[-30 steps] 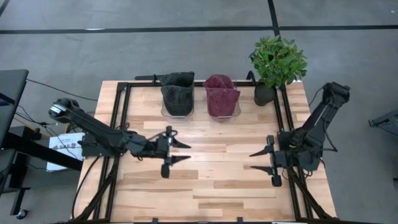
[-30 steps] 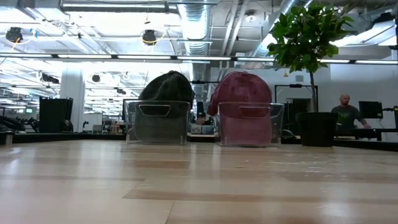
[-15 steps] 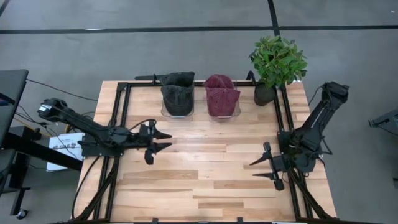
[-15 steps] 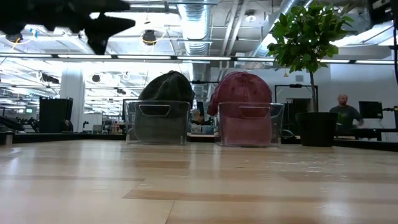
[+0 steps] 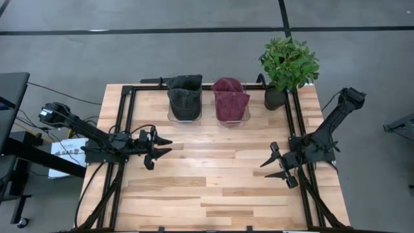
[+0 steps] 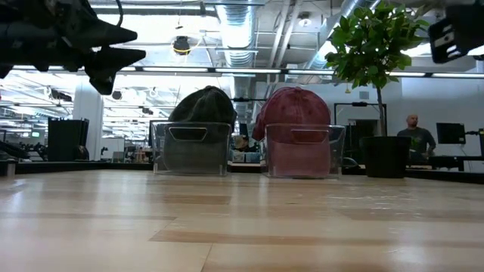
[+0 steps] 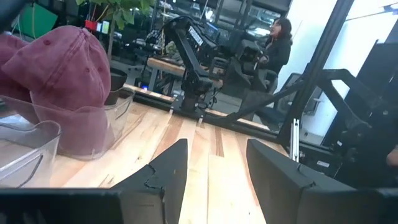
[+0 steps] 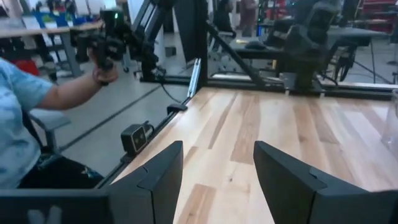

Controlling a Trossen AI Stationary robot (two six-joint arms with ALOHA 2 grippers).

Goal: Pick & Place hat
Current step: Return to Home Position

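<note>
From above, we cannot count the dark red fabric caps (image 5: 231, 100) at the table's twelve o'clock; they cover most of the right clear plastic bin (image 5: 248, 117), as the black fabric cap (image 5: 184, 96) covers the left clear plastic bin (image 5: 170, 117); at one o'clock the green leafy plant (image 5: 288, 61) hides most of its dark pot (image 5: 274, 98); at table height the edge cuts the left gripper (image 6: 141, 43) at ten o'clock and shows only a scrap of the right arm (image 6: 456, 34) at two o'clock; past the right wrist, the person in a pale blue sleeve (image 8: 25, 118) is cut off, and the dark device (image 8: 106, 43) held up is too blurred for us to name.
</note>
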